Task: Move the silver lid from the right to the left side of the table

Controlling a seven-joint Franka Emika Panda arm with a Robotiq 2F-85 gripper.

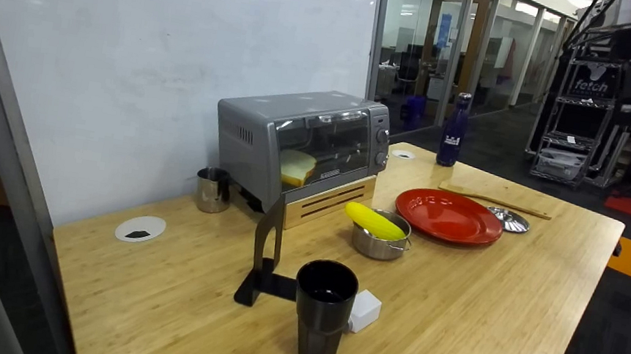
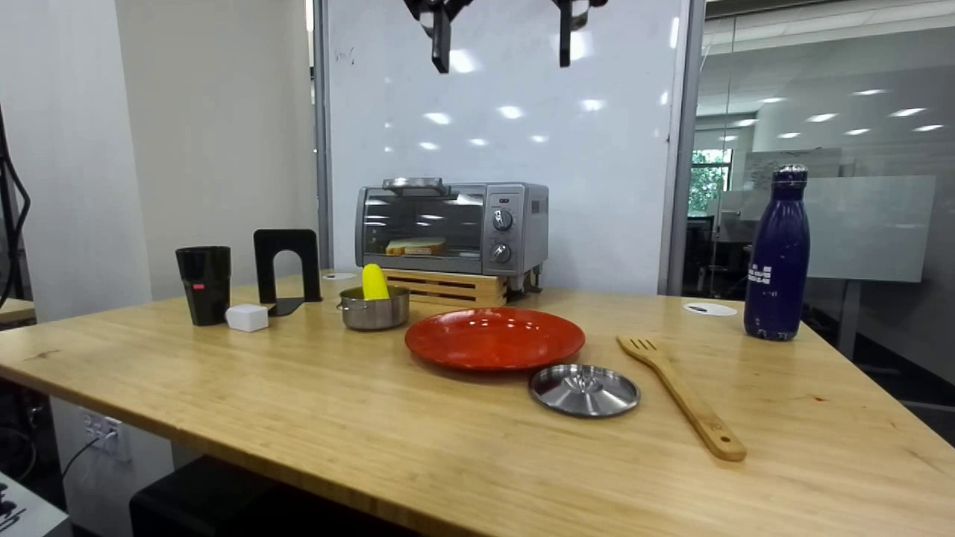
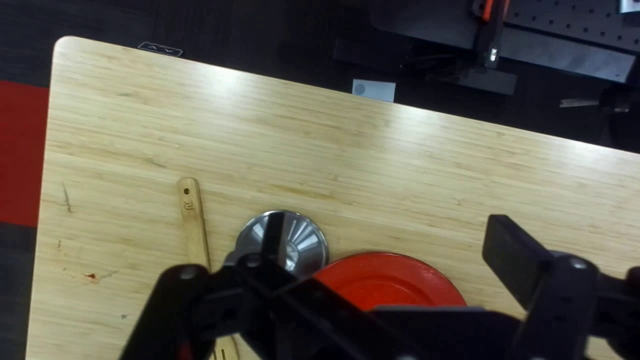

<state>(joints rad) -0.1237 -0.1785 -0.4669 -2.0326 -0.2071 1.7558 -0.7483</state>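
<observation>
- Position: silver lid point(image 2: 586, 389) lies on the worktop point(image 2: 298, 403), toward the right as framed in an exterior view, between the red plate point(image 2: 496, 339) and the wooden spatula point(image 2: 690, 403).
- Lid edge is just beside the plate in all 3 views; touching, or tucked slightly under the rim, cannot tell.
- End effector point(image 2: 503, 66): high above the worktop, 2 fingers point(image 2: 442, 48) wide apart, holding nothing.
- Wrist view: 1 finger crosses the lid in the picture (overlapping sight lines, I judge, not contact).
- Done: 0 of the transfer, by my reading. Lid not yet gripped, lifted or carried.
- Left, 4 steps: come down over the lid, grip it (the raised centre looks like a knob, probably the best purchase), carry it across, set it down.
- Likely destination, taking left as that exterior view shows it: the part with the black cup point(image 2: 204, 287), white block point(image 2: 247, 318) and black bookend point(image 2: 267, 261).
- Plate and metal bowl point(image 2: 375, 317) stand between, set back; a raised carry seems safer.
</observation>
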